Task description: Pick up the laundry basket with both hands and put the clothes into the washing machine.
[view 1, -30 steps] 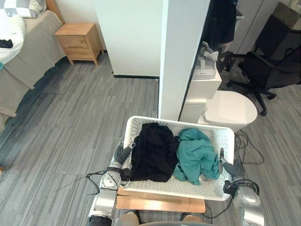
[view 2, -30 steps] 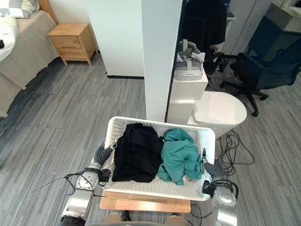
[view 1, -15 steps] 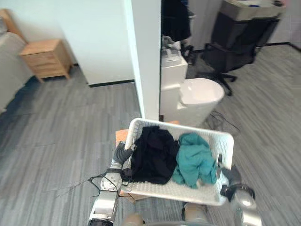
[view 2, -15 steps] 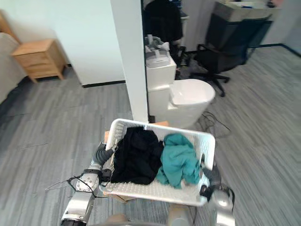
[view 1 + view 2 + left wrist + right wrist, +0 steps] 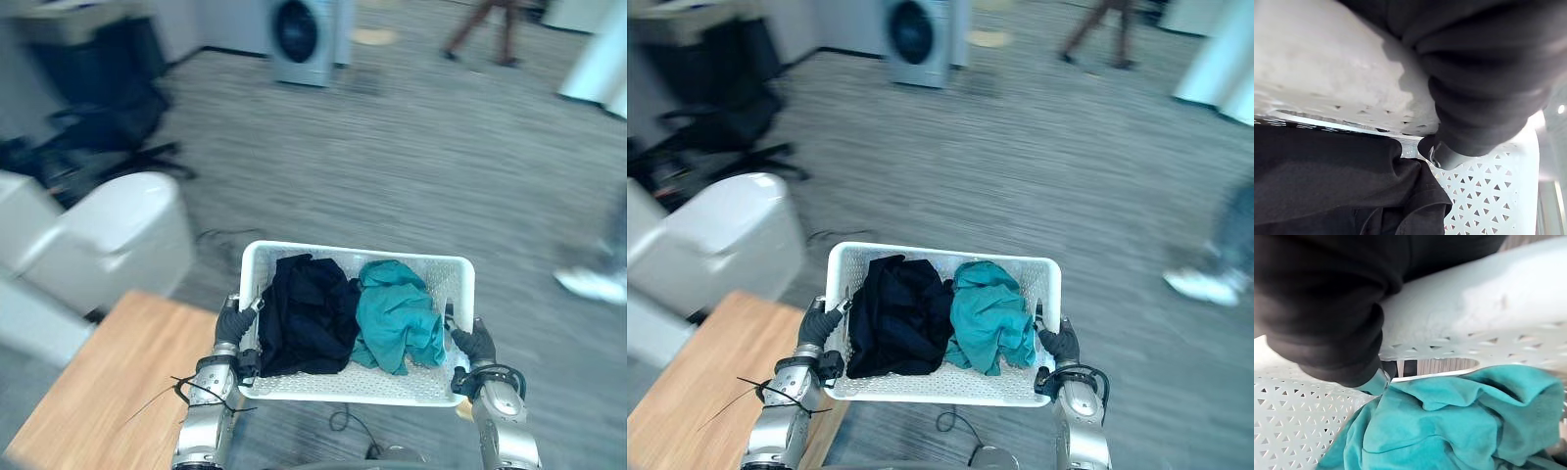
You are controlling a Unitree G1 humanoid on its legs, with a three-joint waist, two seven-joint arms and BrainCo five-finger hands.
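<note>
The white laundry basket (image 5: pixel 358 390) hangs between the arms. The left robot hand (image 5: pixel 233 323) is clamped on its left rim, the right robot hand (image 5: pixel 477 345) on its right rim. Black clothes (image 5: pixel 309 315) and teal clothes (image 5: pixel 397 315) lie inside. The washing machine (image 5: pixel 299 39) stands well ahead.

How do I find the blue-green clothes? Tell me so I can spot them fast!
Look for the white laundry basket the robot holds, left hand on one side and right hand on the other. Two piles lie inside it, touching. The teal garment is the crumpled one in the half by the right hand, bright teal where its neighbour, the black garment, is dark.
</note>
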